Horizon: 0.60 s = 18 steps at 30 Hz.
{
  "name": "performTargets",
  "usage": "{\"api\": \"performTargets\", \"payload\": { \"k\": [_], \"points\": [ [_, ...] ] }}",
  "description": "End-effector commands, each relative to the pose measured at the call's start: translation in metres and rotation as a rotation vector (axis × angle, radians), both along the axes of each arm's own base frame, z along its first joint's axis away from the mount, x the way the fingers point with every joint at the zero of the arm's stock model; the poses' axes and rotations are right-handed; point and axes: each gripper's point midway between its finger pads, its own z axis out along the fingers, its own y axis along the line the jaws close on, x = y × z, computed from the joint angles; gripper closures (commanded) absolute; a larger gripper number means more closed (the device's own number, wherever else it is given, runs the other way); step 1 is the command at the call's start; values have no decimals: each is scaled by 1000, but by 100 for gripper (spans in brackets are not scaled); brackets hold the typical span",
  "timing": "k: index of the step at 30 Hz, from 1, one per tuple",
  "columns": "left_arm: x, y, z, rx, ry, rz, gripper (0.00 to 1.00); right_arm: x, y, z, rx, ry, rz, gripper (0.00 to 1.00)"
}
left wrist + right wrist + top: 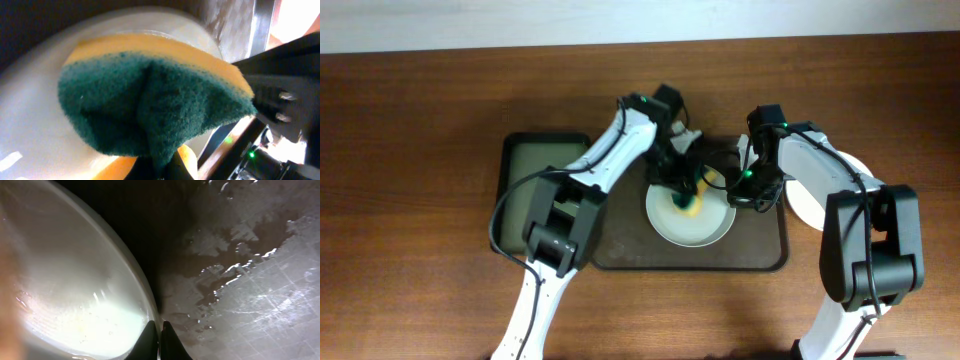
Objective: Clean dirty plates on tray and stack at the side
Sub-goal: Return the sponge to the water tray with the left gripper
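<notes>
Overhead: one tray (760,256) is seen mid-table (420,200), with one plate (696,230) lying in it, right of centre. A second plate (807,207) is set on the table just beside the tray's right edge, half covered by the right arm (840,180). White patches at the tray's back edge are parts of the arms, not a third plate. One narrower black tray (520,160) is placed just left of the brown one.

Grip detail is given mainly by the wrist views.
- **Left wrist:** the left gripper (682,190) is clamped on one sponge (150,100), with the green scouring face shown toward the camera and the yellow layer behind it, over the plate.
- **Right wrist:** the right gripper (160,337) is pinched onto the plate's rim, and a wet sheen is shown on the tray floor.

Count: two plates certain, two trays, one sponge.
</notes>
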Motion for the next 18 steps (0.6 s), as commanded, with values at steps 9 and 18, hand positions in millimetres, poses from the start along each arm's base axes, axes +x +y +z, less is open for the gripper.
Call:
{"api": "performTargets", "payload": {
  "k": [9,18],
  "points": [
    [70,195,165,597,-473,349,100,-1,7,7,28,-11,-3,80],
    [48,279,84,878,-200,455,100,-2,7,7,28,-8,-3,75]
  ]
}}
